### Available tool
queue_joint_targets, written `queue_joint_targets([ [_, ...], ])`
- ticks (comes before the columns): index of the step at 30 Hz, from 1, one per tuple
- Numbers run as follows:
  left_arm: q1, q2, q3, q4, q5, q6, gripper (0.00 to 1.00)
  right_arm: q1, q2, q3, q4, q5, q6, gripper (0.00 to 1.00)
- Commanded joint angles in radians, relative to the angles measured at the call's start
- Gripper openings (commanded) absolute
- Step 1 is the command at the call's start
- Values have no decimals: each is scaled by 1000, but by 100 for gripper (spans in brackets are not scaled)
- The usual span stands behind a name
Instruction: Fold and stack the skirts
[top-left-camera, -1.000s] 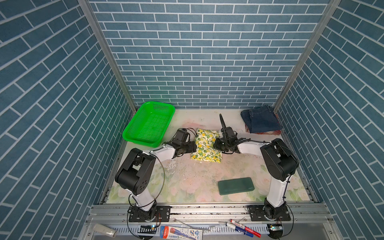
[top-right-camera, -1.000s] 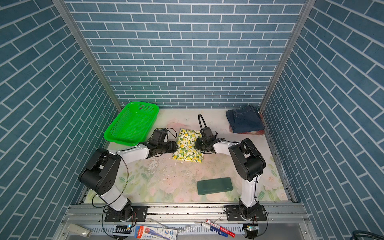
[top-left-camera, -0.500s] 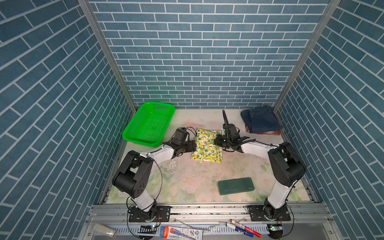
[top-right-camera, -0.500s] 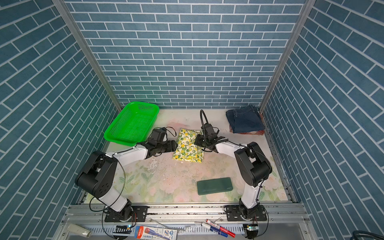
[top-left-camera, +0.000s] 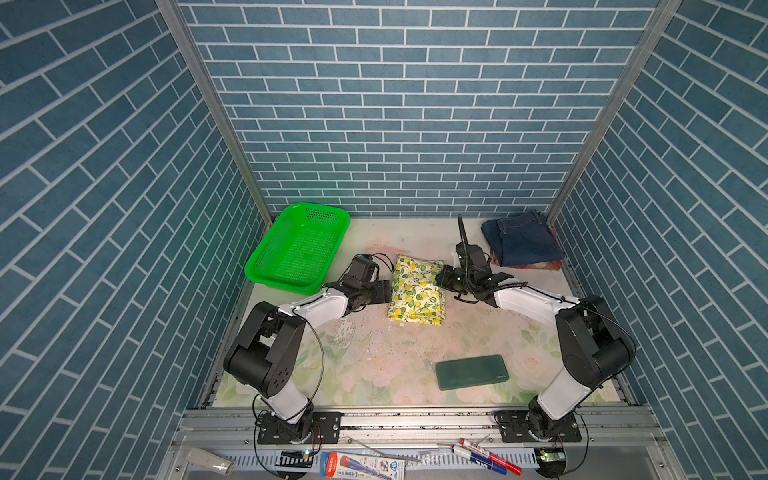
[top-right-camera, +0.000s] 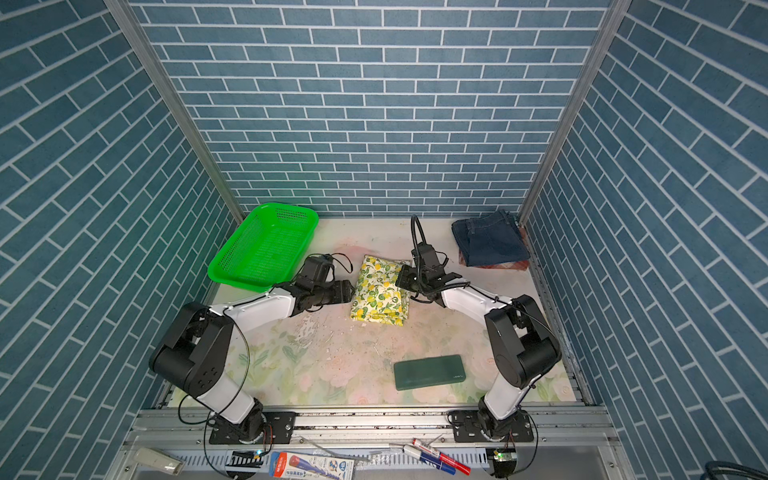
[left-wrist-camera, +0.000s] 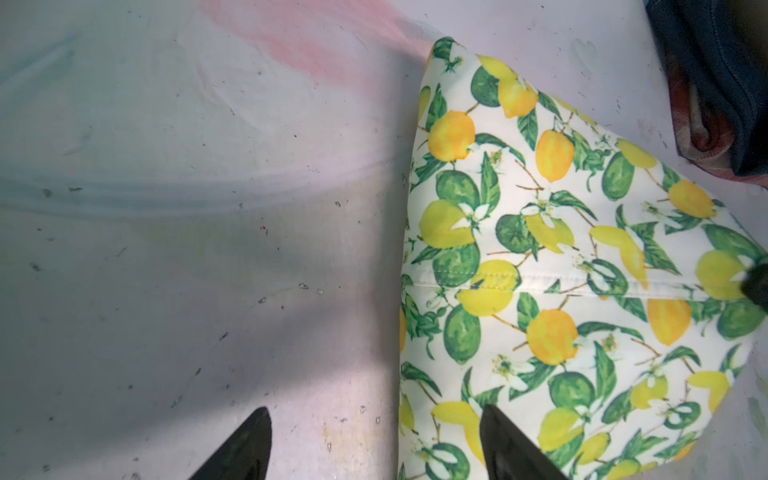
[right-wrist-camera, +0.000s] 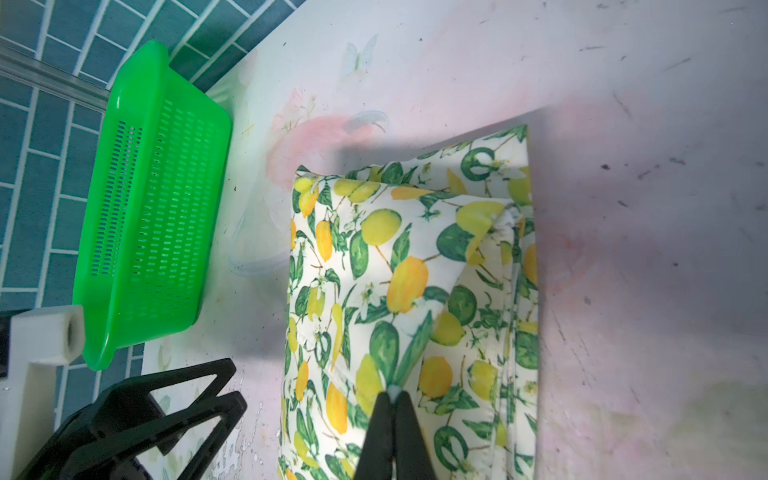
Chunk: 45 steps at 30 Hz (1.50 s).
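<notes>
Folded cream lemon-and-leaf-print cloth skirt (top-left-camera: 417, 293) lies mid-field on the surface (top-left-camera: 365, 357). Left hand (top-left-camera: 387, 289) at its 9 o'clock edge, jaws wide, straddling the edge. Right hand (right-wrist-camera: 392, 399) at 3 o'clock, pinching a fabric ridge.

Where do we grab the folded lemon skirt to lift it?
Probably the closed fold on the lemon skirt edge nearest the left gripper, coming in low from that side; its open fingers straddle that fold. It gathers every layer, while the opposite edge shows loose stacked layers that could splay. The right gripper is shut, pinching top cloth.
</notes>
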<state>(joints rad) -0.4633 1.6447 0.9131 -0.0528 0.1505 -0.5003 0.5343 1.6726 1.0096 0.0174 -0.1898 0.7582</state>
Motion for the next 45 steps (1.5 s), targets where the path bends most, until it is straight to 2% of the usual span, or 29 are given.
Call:
queue_joint_targets([
  [1, -2, 36, 28, -16, -6, 14, 80, -15, -24, -42, -17, -15, -25, 0],
  [12, -14, 127, 98, 0, 16, 45, 80, -43, 96, -64, 29, -44, -44, 0],
  [22, -10, 263, 233, 34, 72, 138, 82, -46, 234, -46, 46, -34, -68, 0],
  [34, 44, 467, 440, 23, 218, 194, 83, -50, 289, -37, 38, -28, -98, 0],
  [41, 60, 564, 531, 24, 298, 169, 82, -52, 301, -48, 36, -29, -109, 0],
  [43, 60, 585, 547, 31, 314, 145, 80, -52, 308, -47, 36, -34, -111, 0],
  [45, 60, 603, 556, 44, 341, 123, 68, -53, 311, -48, 40, -37, -112, 0],
])
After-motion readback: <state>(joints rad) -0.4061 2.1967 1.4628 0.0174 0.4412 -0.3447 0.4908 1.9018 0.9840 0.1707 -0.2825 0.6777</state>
